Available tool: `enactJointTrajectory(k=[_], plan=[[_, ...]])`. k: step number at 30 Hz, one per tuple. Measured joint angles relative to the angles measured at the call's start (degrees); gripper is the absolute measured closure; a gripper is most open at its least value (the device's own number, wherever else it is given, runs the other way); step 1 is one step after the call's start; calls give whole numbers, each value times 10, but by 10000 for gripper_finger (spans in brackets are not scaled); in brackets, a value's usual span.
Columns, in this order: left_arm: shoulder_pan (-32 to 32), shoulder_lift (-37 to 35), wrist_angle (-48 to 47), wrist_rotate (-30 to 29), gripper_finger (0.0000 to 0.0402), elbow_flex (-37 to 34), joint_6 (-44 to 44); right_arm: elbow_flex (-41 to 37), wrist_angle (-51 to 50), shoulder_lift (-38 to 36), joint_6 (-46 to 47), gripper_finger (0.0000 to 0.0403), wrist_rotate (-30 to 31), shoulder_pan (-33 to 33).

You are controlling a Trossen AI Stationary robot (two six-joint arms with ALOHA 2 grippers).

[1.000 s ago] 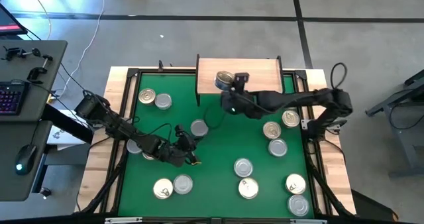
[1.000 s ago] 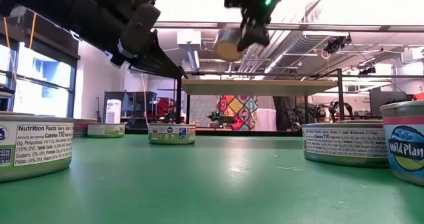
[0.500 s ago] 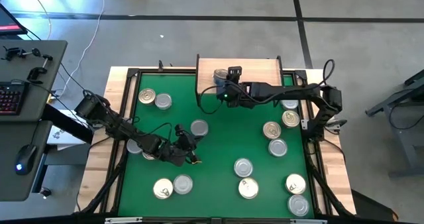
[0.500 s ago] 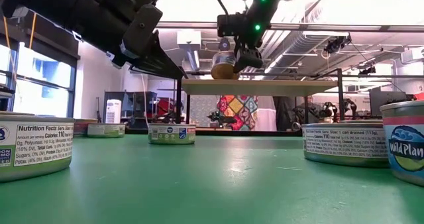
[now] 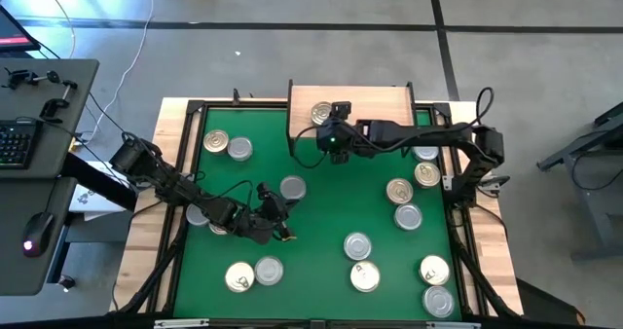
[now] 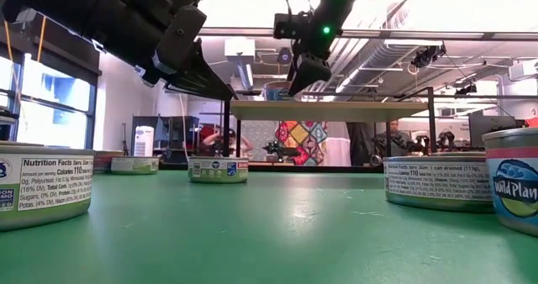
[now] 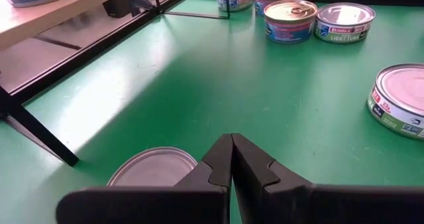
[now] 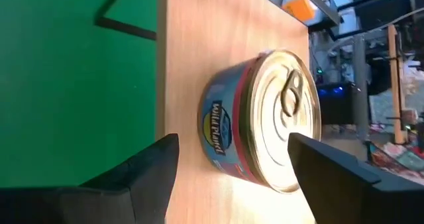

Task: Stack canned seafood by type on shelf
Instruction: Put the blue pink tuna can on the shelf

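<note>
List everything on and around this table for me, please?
Shelf: one, light wood on black legs, far edge of the mat.
Tin on the shelf: one, golden lid, blue label, at the shelf's left part.
Tins on the mat: at least a dozen, golden or silver lids, scattered singly and in pairs.
Mat: one, green, covering the table.
Keyboard and mouse: one each, on the side desk.
Right gripper: open, fingers either side of the shelf tin, not touching.
Left gripper: shut, low over the mat's left half.
</note>
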Motion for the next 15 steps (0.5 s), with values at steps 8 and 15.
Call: enactJointTrajectory(k=[8,15], plan=[[0,0,1,0,401,0,0,92,-90,-10,37,207,-197,-36],[0,0,2,0,401,0,0,114,-79,-5,108,355,-299,-126]])
